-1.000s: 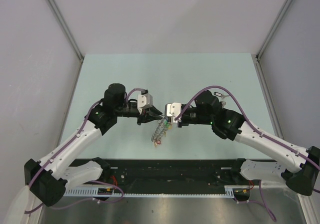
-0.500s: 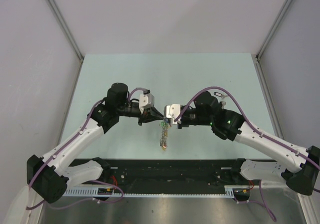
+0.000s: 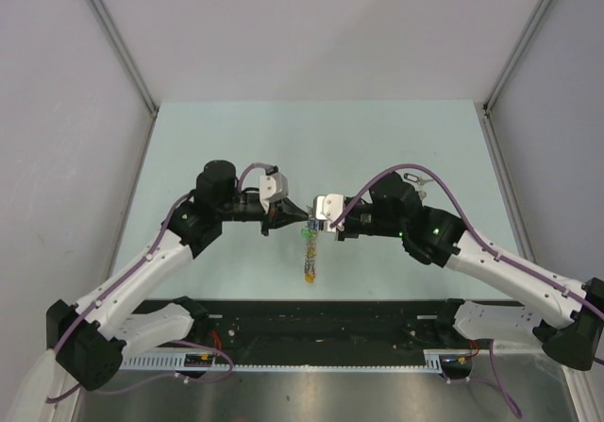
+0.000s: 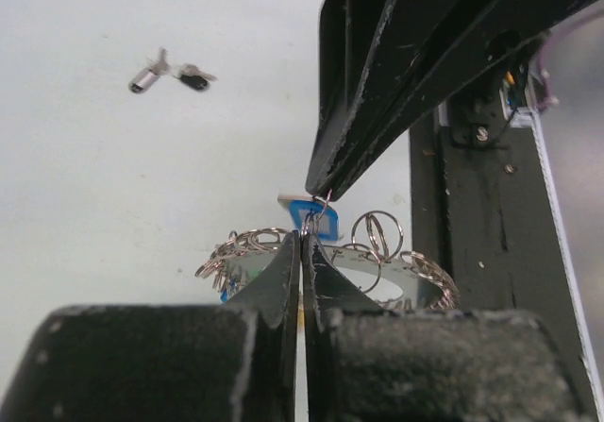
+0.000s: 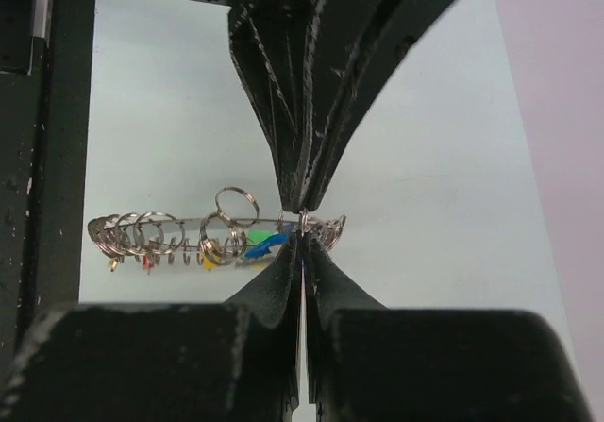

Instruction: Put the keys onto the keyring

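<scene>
The left gripper [image 4: 301, 241] has its two black fingers pressed flat together, tips nipping the wire of the keyring [image 4: 415, 267]; the right gripper [image 4: 324, 186] reaches down from the upper right, likewise closed, pinching the keyring's wire beside a blue tag [image 4: 300, 212]; two loose keys [image 4: 172, 75] lie close together on the pale desk [image 4: 94, 205], one black-tagged.

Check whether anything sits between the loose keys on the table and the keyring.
Nothing visible: in the left wrist view only bare table separates the loose keys from the keyring. Both the left gripper and the right gripper are shut on the keyring, so neither is free to fetch a key.
</scene>
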